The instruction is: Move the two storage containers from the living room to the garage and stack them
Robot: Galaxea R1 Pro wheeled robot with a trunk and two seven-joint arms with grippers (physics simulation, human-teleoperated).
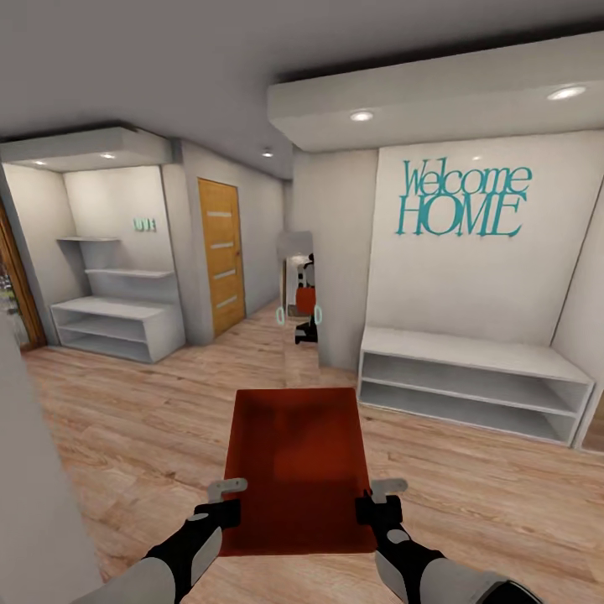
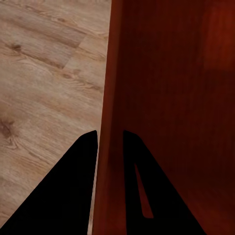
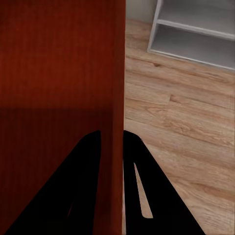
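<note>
Head view: one storage container (image 1: 298,461), a red-orange open-top bin, hangs between the two arms above the wood-plank floor (image 1: 126,419) of an entry hall. The left gripper (image 1: 225,502) clamps the left long wall near the bin's close end, and the right gripper (image 1: 374,502) clamps the right long wall at the matching spot. The bin's long axis runs straight forward from the jaws, so most of its length lies ahead of both grips and neither arm is nearer; it is a shared, balanced carry. Ahead stand a white low shelf unit (image 1: 470,382) under the "Welcome HOME" lettering (image 1: 463,200), a wooden door (image 1: 221,252) further off to the left, and a narrow mirror (image 1: 299,289) reflecting the robot.

Left wrist view: the two dark fingers (image 2: 73,191) straddle the bin's wall, one outside over the floor planks, one inside over the bin's bottom. The jaws are clenched on that wall.

Right wrist view: the same arrangement, fingers (image 3: 139,191) either side of the other wall, jaws clenched on it, with the shelf unit beyond.

As a judgement, this is transport; the garage and its concrete are not in sight, so the carry has some way to go.
</note>
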